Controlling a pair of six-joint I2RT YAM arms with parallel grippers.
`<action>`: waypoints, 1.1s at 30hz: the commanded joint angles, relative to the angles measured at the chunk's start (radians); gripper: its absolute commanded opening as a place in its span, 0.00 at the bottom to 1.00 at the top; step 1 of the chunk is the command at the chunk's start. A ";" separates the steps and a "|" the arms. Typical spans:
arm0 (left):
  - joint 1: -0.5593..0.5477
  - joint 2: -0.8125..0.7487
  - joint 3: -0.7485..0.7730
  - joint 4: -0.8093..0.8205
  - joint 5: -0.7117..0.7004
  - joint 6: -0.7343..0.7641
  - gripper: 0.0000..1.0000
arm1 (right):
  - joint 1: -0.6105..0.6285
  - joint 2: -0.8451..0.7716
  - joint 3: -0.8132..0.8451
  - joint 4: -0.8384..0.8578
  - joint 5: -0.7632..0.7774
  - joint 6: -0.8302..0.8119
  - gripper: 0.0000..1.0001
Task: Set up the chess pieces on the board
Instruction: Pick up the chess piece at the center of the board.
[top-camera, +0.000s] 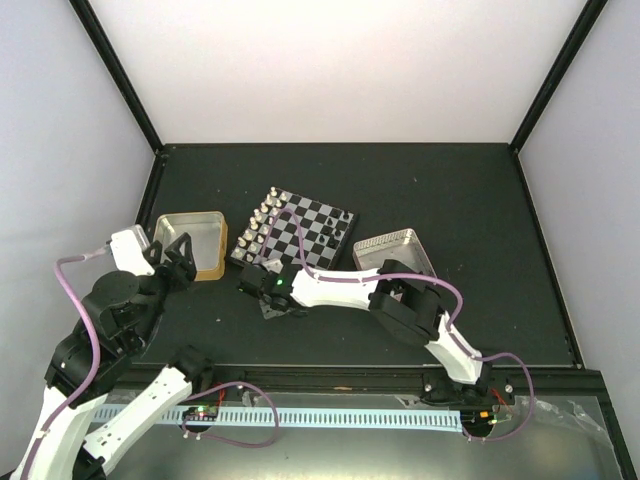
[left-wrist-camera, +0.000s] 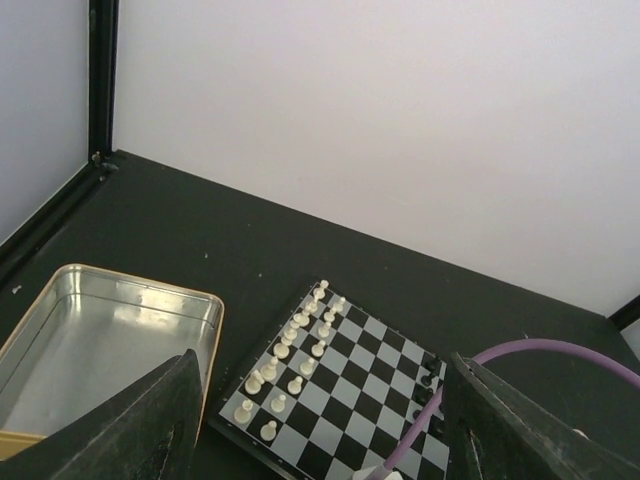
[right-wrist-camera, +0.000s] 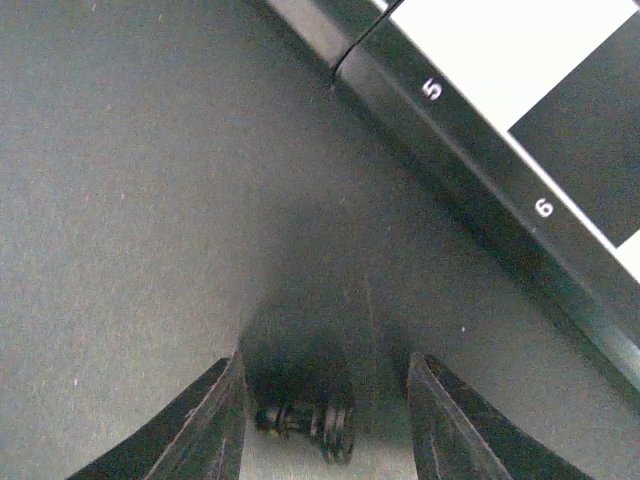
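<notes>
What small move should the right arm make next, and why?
Probably close the right jaws on the black chess piece: it lies on its side on the table between them, apparently untouched, just outside the board.

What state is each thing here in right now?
Left fingers: open, empty.
Right fingers: open, either side of the black chess piece.
Black chess piece: lying on its side on the table, beside the board.
Board: partly set, white pieces lined up.
Gold-rimmed tin: empty.
</notes>
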 joint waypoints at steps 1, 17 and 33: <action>0.004 -0.001 0.001 -0.012 0.029 0.009 0.68 | -0.011 -0.063 -0.066 0.068 -0.077 -0.050 0.46; 0.004 0.060 0.051 -0.019 0.126 -0.017 0.69 | -0.051 -0.301 -0.393 0.441 -0.278 -0.666 0.56; 0.005 0.067 0.058 -0.034 0.122 -0.048 0.69 | 0.024 -0.175 -0.321 0.392 -0.177 -0.563 0.54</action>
